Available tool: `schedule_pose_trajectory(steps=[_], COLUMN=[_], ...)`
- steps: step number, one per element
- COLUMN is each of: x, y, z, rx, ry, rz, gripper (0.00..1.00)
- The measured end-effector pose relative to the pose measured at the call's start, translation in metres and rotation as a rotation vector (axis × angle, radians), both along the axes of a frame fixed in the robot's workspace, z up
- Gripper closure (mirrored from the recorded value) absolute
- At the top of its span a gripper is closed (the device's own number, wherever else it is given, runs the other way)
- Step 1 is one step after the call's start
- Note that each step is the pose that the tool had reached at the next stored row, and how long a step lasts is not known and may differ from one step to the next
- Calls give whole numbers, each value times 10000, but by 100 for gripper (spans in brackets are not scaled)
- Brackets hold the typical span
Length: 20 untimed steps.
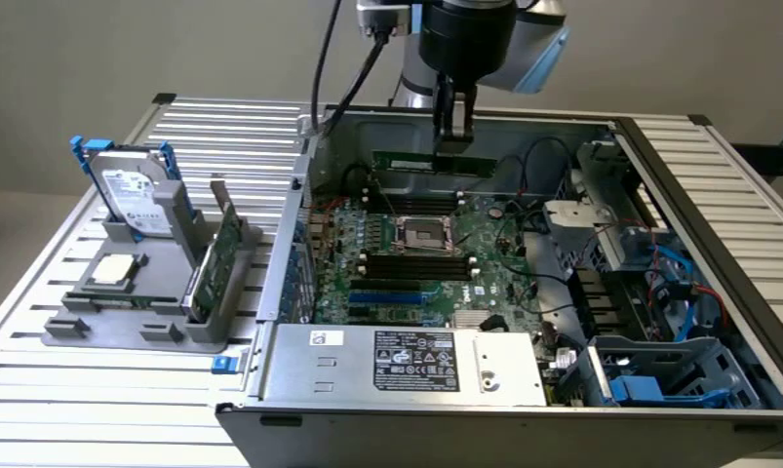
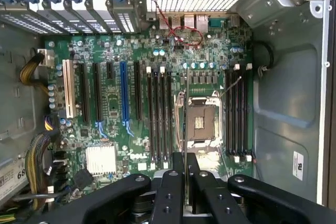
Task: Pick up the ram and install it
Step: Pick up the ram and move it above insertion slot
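From the exterior view, my end effector [image 1: 452,142] is almost closed. It pinches the ram [image 1: 433,161] by its upper edge, near the middle. The stick hangs level in the air inside the case [image 1: 365,132], beyond the socket [image 1: 433,232] and well above it. One bank of slots [image 1: 417,265] lies on the socket's near side, well apart from the stick. With so narrow a hold, I judge that a brush against a cable or the case wall could twist the stick in my grip.

In the wrist view the ram [image 2: 187,108] shows edge-on, as a thin line running out from my end effector [image 2: 186,164]. It runs parallel to the slots and lies along the socket's [image 2: 203,121] edge, beside a slot bank [image 2: 160,119] rather than over it. Descending here would likely hit the socket frame. I cannot tell whether the latches are open or how the notch faces, and pressing against either could flex the board.
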State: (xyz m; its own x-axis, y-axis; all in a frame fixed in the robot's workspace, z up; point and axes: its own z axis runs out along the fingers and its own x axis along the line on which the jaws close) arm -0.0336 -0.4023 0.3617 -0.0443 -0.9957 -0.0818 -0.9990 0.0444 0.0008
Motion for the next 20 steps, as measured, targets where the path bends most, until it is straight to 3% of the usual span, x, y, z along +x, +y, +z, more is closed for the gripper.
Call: schedule_pose_trajectory(steps=[9,15,20], x=[27,12,-32], y=[0,-6,-38], z=[-156,-265,-355], rx=[-2,-2,-3], ry=[107,116,117], rz=[0,0,25], gripper=[86,86,86])
